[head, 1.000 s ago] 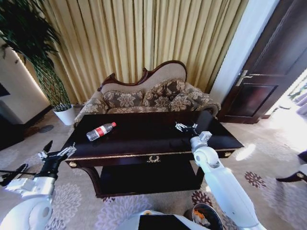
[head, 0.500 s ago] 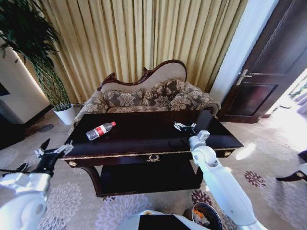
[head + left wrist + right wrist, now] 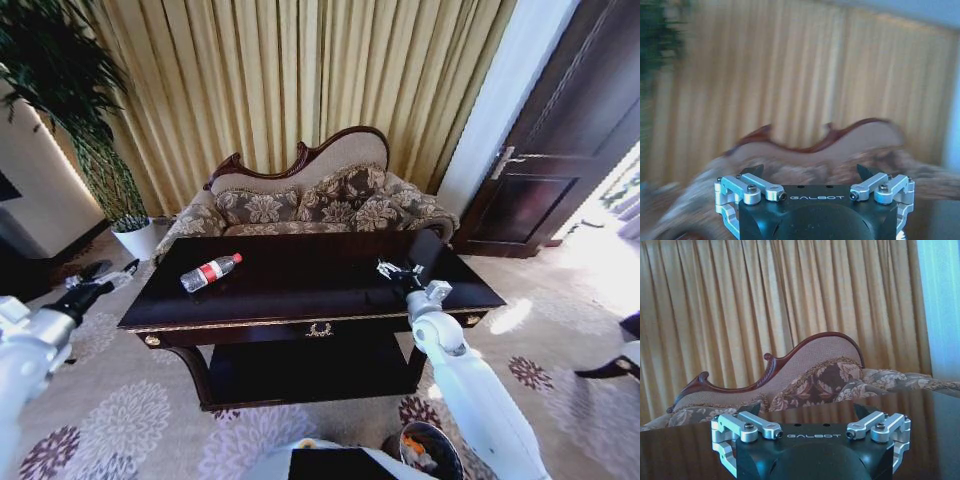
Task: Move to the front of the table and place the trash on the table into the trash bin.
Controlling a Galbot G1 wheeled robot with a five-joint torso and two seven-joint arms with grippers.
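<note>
Trash-wise I count one bottle (image 3: 210,272), lying on the table (image 3: 300,290) near its left end, loads of bare top around it. My right gripper (image 3: 397,271) hovers over the table's right end, jaws wide, empty. My left gripper (image 3: 98,282) hangs off the table's left edge, also spread, holding nothing. Wrist views show the sofa (image 3: 805,375) behind the table.
</note>
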